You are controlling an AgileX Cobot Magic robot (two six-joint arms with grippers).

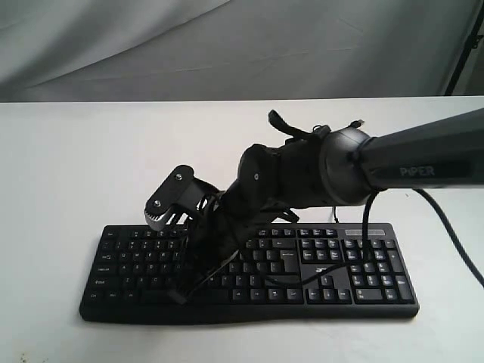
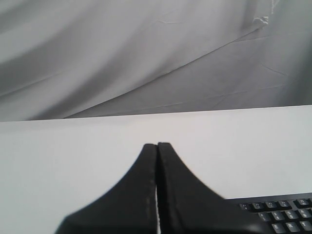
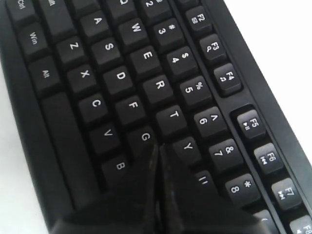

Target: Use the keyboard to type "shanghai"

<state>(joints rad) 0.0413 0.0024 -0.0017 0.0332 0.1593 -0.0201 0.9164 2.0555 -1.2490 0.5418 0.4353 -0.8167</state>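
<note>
The black keyboard lies near the table's front edge, number pad to the right. My right arm reaches across it from the right. Its gripper is shut and empty, low over the letter keys. In the right wrist view the right gripper points at the corner between the G key and the Y key, and its fingers hide the H key. Whether it touches a key I cannot tell. My left gripper is shut and empty over bare white table, with a corner of the keyboard beside it. It does not show in the exterior view.
The white table runs back to a grey cloth backdrop. A thin black cable drapes over the keys by the number pad, and another cable hangs from the right arm. A dark stand is at the far right.
</note>
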